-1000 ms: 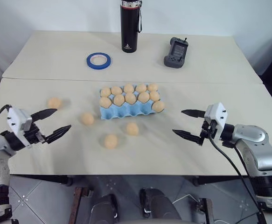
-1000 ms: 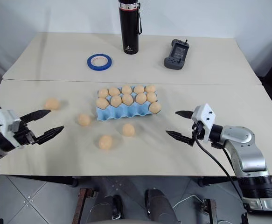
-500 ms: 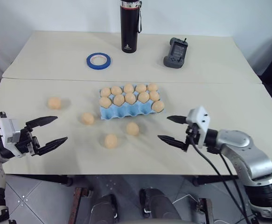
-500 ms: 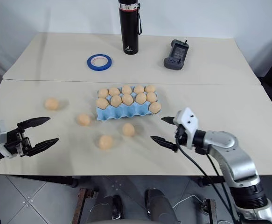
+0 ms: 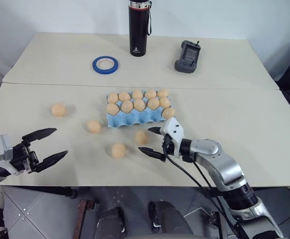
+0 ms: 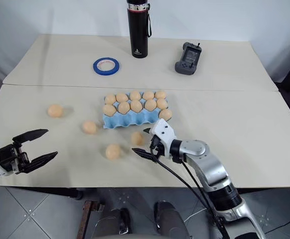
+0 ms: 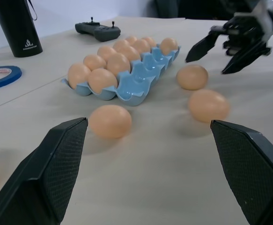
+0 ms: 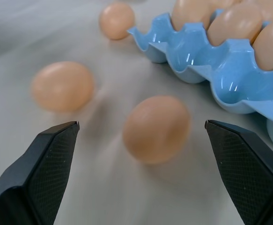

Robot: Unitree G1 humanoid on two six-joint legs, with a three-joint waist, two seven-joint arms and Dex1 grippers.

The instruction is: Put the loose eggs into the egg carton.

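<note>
An approach to a pick is judged to be in hand. Nearest, the left gripper is held wide open at the near left table edge, with nothing between its fingers. The right gripper is spread fully and aimed at a loose egg, which lies just ahead and is not yet touched. Next, the fingers must be brought around that egg and closed gently. Three other loose eggs are scattered to the left. Beyond, the egg carton is seen, its near row empty except for its right-end cup.

White logo on black bottle, wording unreadable
</note>
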